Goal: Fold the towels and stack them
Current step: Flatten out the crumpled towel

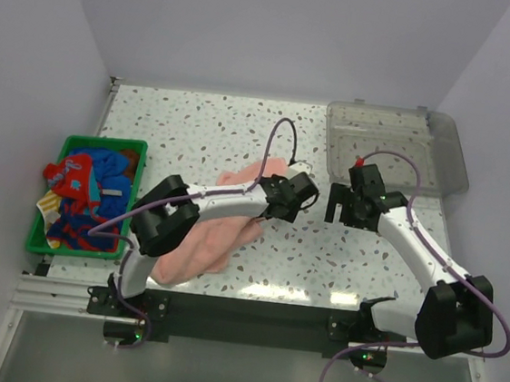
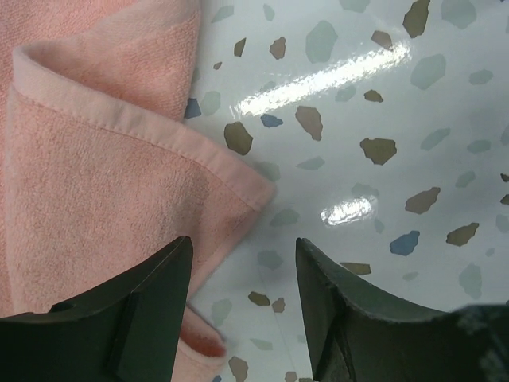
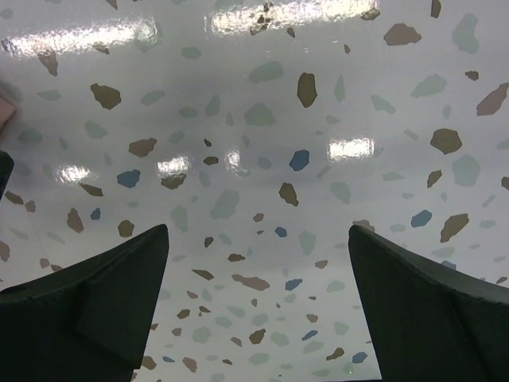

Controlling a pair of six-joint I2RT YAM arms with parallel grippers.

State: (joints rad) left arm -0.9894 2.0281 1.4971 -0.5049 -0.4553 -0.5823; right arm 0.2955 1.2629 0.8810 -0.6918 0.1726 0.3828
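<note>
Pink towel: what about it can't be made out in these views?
Top view: left arm covers the pink towel's middle; folds unclear.
Left wrist view: frame edges cut it off; left tool hides its near edge.
Right wrist view: only a sliver at the left edge.

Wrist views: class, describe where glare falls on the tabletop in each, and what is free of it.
Left wrist: one bright glare streak crosses the glossy table, a smaller patch below it; the pink towel looks matte. Right wrist: glare bands along the top edge, small patches mid-frame; the right pincer is dark, unlit.
</note>
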